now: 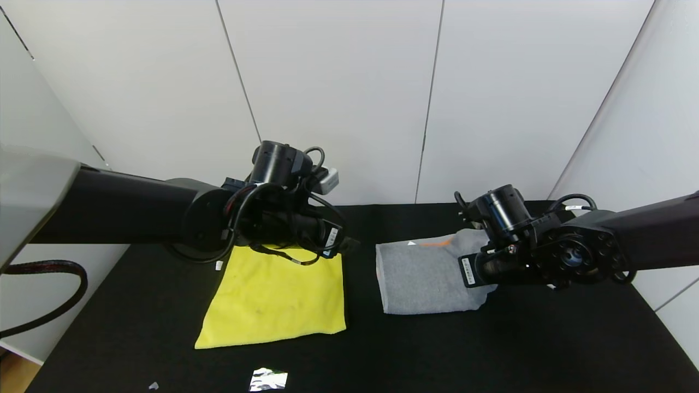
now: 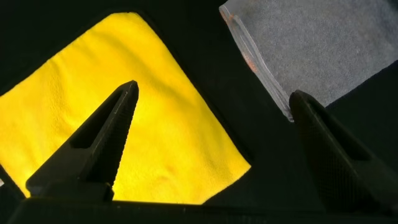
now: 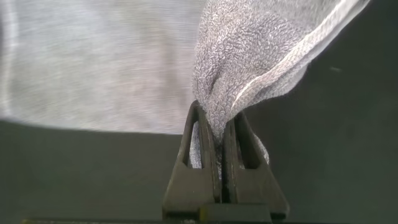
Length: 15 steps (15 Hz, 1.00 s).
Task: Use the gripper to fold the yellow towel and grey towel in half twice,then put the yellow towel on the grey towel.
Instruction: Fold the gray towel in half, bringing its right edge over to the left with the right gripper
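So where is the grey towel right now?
In the head view the grey towel lies on the black table, right of the yellow towel, its right edge pinched in the right gripper.

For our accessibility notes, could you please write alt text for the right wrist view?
The right gripper is shut on a bunched edge of the grey towel, with the terry cloth pinched between its two dark fingers and rising in a fold above them. The rest of the towel lies flat on the black table behind.

Black table [image 1: 491,349], foil scrap [image 1: 267,379] nr front edge, white wall panels [image 1: 338,82] behind
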### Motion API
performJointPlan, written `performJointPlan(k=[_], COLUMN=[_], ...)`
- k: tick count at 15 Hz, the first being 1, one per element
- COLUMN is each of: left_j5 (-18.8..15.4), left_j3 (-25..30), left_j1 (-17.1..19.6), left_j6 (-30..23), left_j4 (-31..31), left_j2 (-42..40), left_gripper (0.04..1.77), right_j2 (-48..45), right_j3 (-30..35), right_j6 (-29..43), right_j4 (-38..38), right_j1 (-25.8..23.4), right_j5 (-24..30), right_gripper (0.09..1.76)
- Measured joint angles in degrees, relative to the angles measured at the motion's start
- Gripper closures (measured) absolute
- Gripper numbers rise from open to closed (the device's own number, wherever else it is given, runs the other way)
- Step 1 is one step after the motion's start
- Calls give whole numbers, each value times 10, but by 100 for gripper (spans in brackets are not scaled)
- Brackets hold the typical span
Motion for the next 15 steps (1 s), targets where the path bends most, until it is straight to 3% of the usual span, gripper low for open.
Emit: performJointPlan(k=[15], left_j5=[-1], left_j3=[-2], left_j1=[5], left_j6=[0], left_j4=[0], left_j2=[-4], left_gripper=[9], right_j2=[77], right_j3=[-31], right_j6=[5], right_j4=[-72], right_j1=[91], right_j5=[12], right_gripper=[168])
